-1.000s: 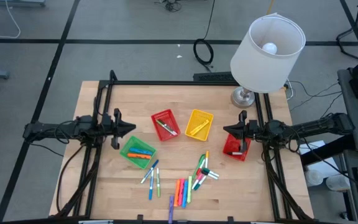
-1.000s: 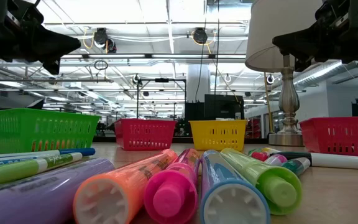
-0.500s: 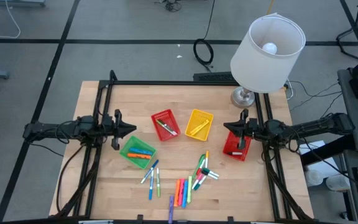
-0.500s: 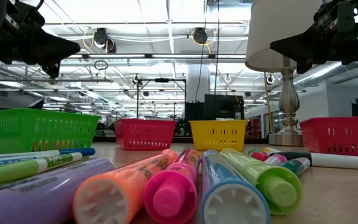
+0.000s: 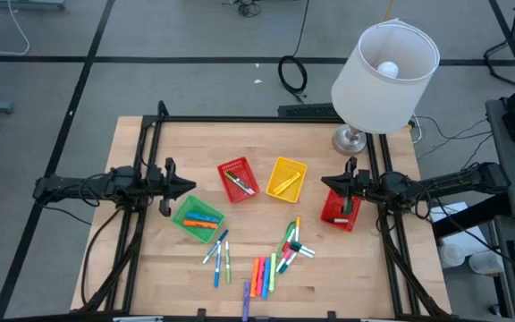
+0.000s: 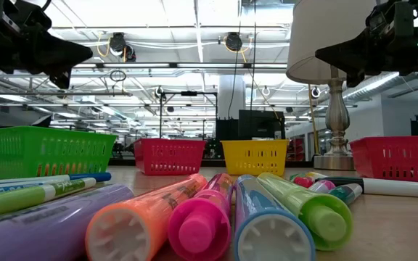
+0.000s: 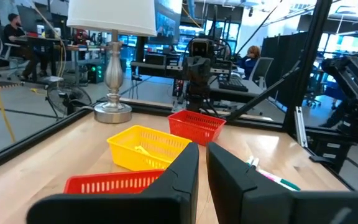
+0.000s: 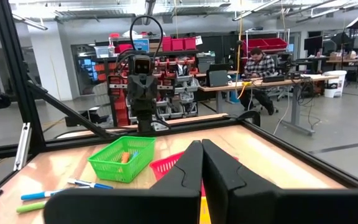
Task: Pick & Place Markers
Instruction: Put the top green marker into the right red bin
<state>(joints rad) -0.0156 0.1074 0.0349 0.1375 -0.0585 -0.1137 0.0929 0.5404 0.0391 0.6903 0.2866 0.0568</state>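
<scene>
Left pincer (image 5: 189, 185) hovering over the left half of the worktop (image 5: 150, 268), just above the green basket (image 5: 198, 218); fingers (image 7: 179, 174) drawn nearly together with a slim gap, gripping nothing. Inside the green basket, orange and blue markers (image 5: 202, 221) lying roughly parallel to the front edge. In the red basket (image 5: 238, 179) at mid-worktop, a green and a white marker (image 5: 239, 183) lying diagonally; in the yellow basket (image 5: 286, 177), a yellow marker (image 5: 284, 184), also diagonal. Near the front edge, loose markers: blue and green ones (image 5: 218, 255) pointing mostly front to back, a tight row of orange, pink, blue and green markers (image 5: 262, 275) with long axes front to back, then a crossed cluster (image 5: 293, 245) slanted towards the right rear. Right pincer (image 5: 327, 187) closed tight and empty, held above the second red basket (image 5: 336, 213) near the right edge, beside the lamp (image 5: 384, 67).
</scene>
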